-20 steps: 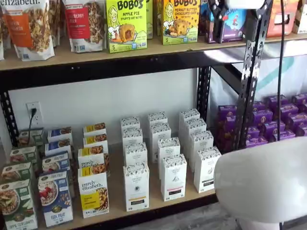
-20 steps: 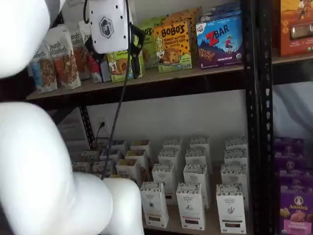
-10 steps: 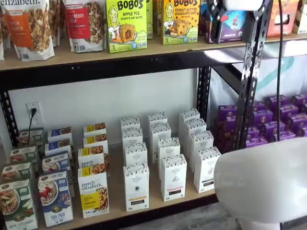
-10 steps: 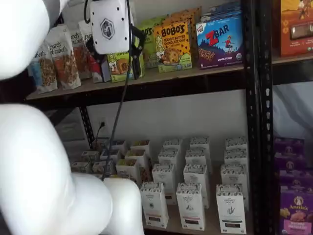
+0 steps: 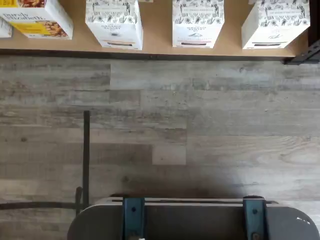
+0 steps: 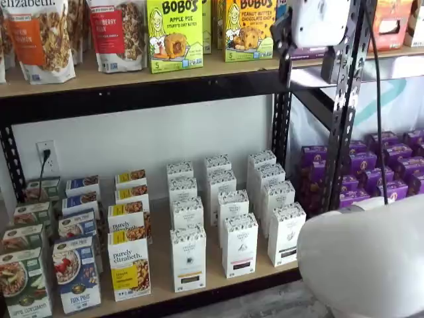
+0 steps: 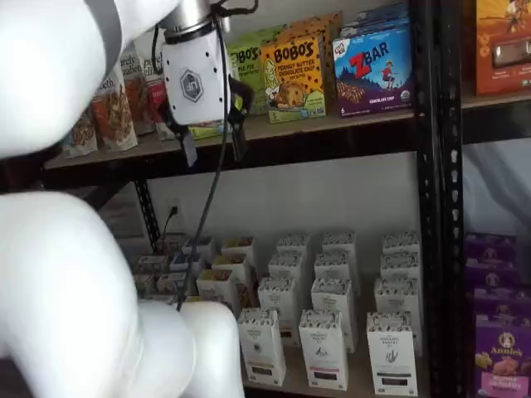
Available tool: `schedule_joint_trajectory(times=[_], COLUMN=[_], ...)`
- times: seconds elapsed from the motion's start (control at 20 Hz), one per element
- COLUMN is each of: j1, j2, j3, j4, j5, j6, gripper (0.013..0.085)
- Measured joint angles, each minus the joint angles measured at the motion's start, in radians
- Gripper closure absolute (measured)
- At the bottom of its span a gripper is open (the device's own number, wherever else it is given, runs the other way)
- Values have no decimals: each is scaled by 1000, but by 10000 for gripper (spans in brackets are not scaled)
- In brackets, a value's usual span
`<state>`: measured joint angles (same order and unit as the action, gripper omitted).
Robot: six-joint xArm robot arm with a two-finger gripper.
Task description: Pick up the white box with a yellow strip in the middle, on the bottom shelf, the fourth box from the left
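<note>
- Up at the level of the upper surface [image 6: 99, 78], the gripper [image 6: 308, 71] has come down since a second ago. Then only its lower part poked in from the top edge of a shelf view; now its whole white body shows.
- In both shelf views the gripper [image 7: 214, 151] now hangs in front of the upper surface's front edge, lower than before. Its body is hanging square.
- The two black fingers stand apart, with a plain gap between them and nothing held.
- A black cable [image 7: 207, 207] trails down from the gripper, and the arm's big white body [image 6: 364, 258] has shifted a little in the near right corner.
- Nothing on the shelves has moved.
- The white box [image 6: 189, 258] stands upright at the near edge of the bottom shelf surface [image 6: 159, 262], first in its column of matching cartons.
- The "purely elizabeth" box [image 6: 129, 268] with the yellow panel stands just to its left, and a similar white carton [image 6: 240, 245] to its right.
- The white box [image 7: 262, 347] is well apart from the gripper, far below it and a whole shelf level down. It sits down-left of the gripper in one shelf view and down-right in the other.
- From the wrist view, the front row of cartons lines the bottom shelf surface [image 5: 160, 30] beyond grey plank flooring [image 5: 165, 125]. The white box [image 5: 114, 22] sits next to the yellow-panelled one there.
</note>
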<state>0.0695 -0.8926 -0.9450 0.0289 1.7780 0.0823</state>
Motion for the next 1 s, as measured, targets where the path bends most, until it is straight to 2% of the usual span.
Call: schedule_joint_trajectory(times=[0.3, 0.55, 0.7, 1.0], j1=[30, 56, 94, 174], j2=[-26, -36, -15, 30], j3=[142, 262, 311, 416], j4=[-15, 17, 15, 1], j5=[-142, -280, -333, -489], j6=[28, 50, 85, 164], gripper=[130, 130, 130, 130])
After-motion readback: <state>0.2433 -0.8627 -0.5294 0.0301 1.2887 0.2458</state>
